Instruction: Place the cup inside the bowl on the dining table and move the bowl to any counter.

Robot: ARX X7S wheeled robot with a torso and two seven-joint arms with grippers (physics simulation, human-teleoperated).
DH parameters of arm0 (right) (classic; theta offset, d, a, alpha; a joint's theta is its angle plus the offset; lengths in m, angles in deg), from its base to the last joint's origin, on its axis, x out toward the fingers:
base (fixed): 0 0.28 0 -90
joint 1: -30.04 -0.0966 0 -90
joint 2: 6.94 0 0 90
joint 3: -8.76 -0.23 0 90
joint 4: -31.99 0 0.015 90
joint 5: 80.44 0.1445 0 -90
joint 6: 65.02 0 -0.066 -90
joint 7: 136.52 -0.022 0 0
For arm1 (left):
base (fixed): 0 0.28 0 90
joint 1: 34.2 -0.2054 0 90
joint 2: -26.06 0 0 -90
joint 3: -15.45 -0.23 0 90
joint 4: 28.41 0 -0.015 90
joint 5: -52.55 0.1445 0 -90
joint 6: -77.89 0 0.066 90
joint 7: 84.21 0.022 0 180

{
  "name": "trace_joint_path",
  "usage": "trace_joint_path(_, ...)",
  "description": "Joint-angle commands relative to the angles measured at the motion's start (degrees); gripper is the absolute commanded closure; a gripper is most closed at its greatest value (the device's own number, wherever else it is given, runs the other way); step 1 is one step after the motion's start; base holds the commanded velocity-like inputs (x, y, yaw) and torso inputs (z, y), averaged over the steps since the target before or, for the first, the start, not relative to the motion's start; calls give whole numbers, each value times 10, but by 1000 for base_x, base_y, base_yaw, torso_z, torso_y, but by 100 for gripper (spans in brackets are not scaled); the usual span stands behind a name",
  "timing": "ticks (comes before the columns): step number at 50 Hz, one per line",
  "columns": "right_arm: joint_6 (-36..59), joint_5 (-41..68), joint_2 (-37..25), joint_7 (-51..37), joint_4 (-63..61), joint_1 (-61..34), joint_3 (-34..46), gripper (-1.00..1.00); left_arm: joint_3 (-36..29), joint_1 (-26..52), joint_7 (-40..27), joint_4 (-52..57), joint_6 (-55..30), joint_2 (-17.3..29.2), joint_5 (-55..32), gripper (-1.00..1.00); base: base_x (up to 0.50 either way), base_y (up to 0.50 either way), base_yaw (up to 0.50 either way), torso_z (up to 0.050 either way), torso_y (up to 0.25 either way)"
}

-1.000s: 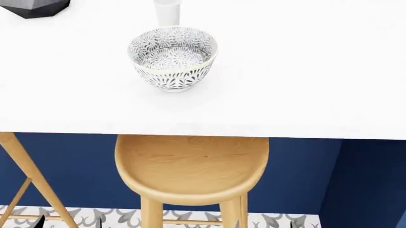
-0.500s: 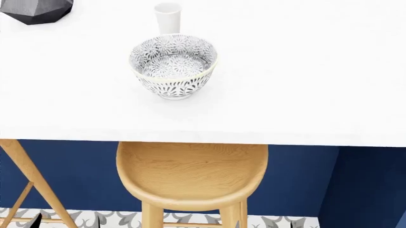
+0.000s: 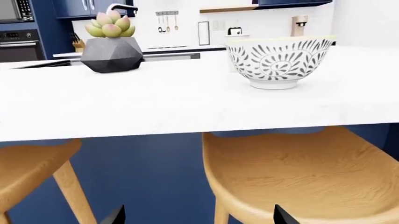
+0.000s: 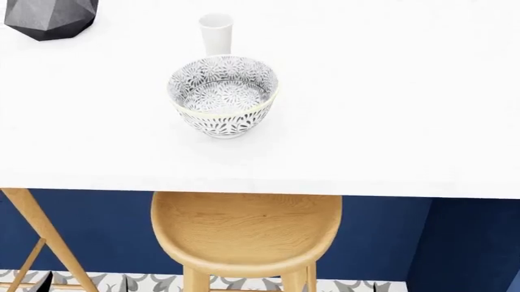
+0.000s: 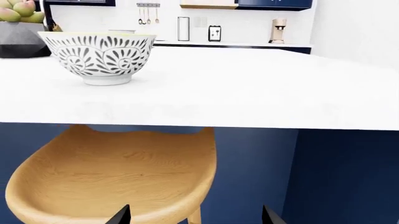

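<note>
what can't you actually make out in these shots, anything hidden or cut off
- Cup: seen whole in the head view only; in the wrist views the bowl stands in front of it.
- Vase: cut by the head view's top edge, its succulent out of frame.
- Left gripper and right gripper: only dark fingertips at each wrist view's edge, apart with nothing between.
- Stool: legs cut off by every view's edge.

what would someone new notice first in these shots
The round black-and-white floral bowl stands out against the plain white dining table, near its front edge. Just behind it stands the small plain white cup, apart from it, with a dark grey faceted vase at the far left corner of the head view. Below the table edge, a light wooden stool sits tucked in front of navy panels.
</note>
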Motion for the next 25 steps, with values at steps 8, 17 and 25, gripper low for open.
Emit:
trace_joint_path(8,-1,6,-3,-4,1,-1,3,-100,-2,0,0,5,-6,2,-18,-100,0,0,0,2,0)
trace_joint_path(17,4,16,-5,-9,-22,1,-1,-100,12,-8,9,28,-24,3,-71,-100,0,0,0,0,0)
trace_joint_path(25,174,84,-51,-28,-196,-51,-22,-100,14,38,-30,195,-213,51,-99,-100,0,0,0,0,0)
